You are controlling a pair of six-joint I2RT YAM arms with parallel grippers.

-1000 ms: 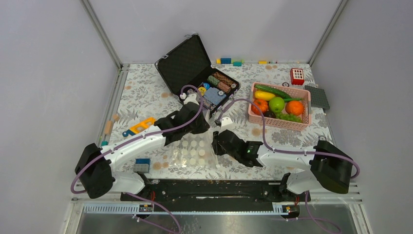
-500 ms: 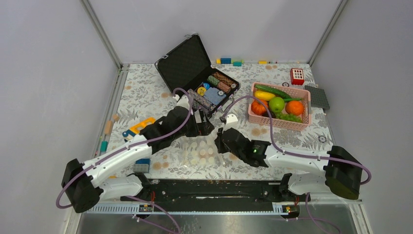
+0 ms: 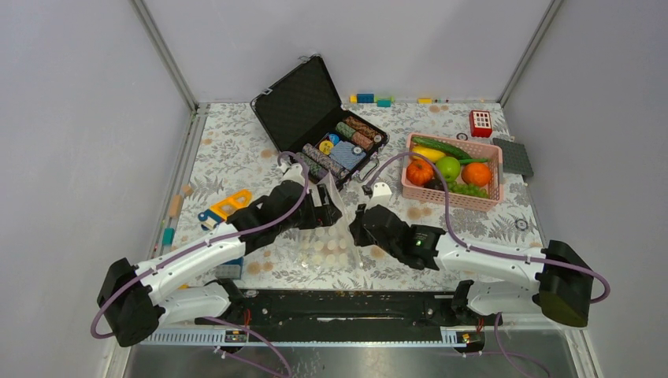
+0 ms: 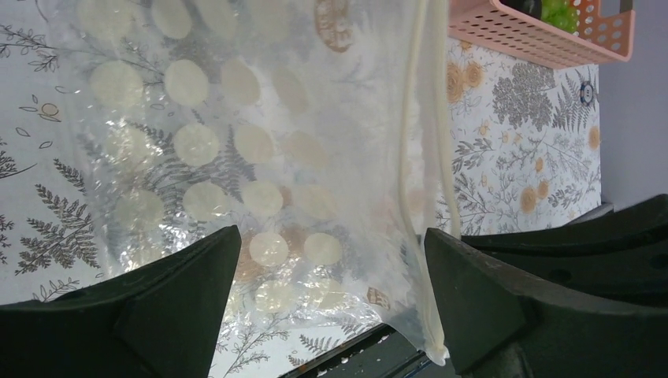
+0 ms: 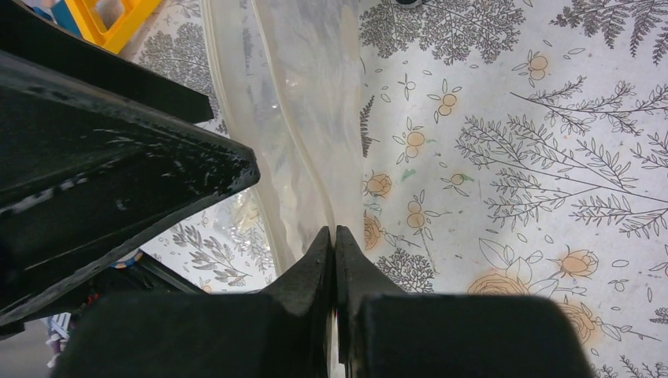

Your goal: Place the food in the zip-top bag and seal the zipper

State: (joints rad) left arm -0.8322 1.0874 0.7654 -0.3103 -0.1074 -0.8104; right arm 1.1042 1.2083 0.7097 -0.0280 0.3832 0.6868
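Observation:
The zip-top bag (image 3: 327, 250), clear with white dots, lies in front of the arms with its mouth edge raised. My right gripper (image 3: 356, 223) is shut on that edge; in the right wrist view the film (image 5: 299, 118) runs into the closed jaws (image 5: 332, 234). My left gripper (image 3: 337, 211) stands open just left of it, its fingers either side of the bag (image 4: 236, 157) without touching. The zipper (image 4: 411, 157) runs beside the right-hand finger. The food stays in the pink basket (image 3: 449, 201): pumpkin (image 3: 420, 172), green apple (image 3: 448, 168), banana (image 3: 428, 153), pod (image 3: 441, 146), grapes (image 3: 469, 190).
An open black case (image 3: 303, 106) holding striped chip rolls stands right behind the grippers. A yellow toy (image 3: 228, 205) and a blue block (image 3: 230, 268) lie to the left. A red block (image 3: 480, 124) and a grey plate (image 3: 513, 156) sit beyond the basket.
The left gripper has opened and let go of the bag. The right gripper has shut on the bag's mouth edge and moved slightly away from the bases, lifting it.

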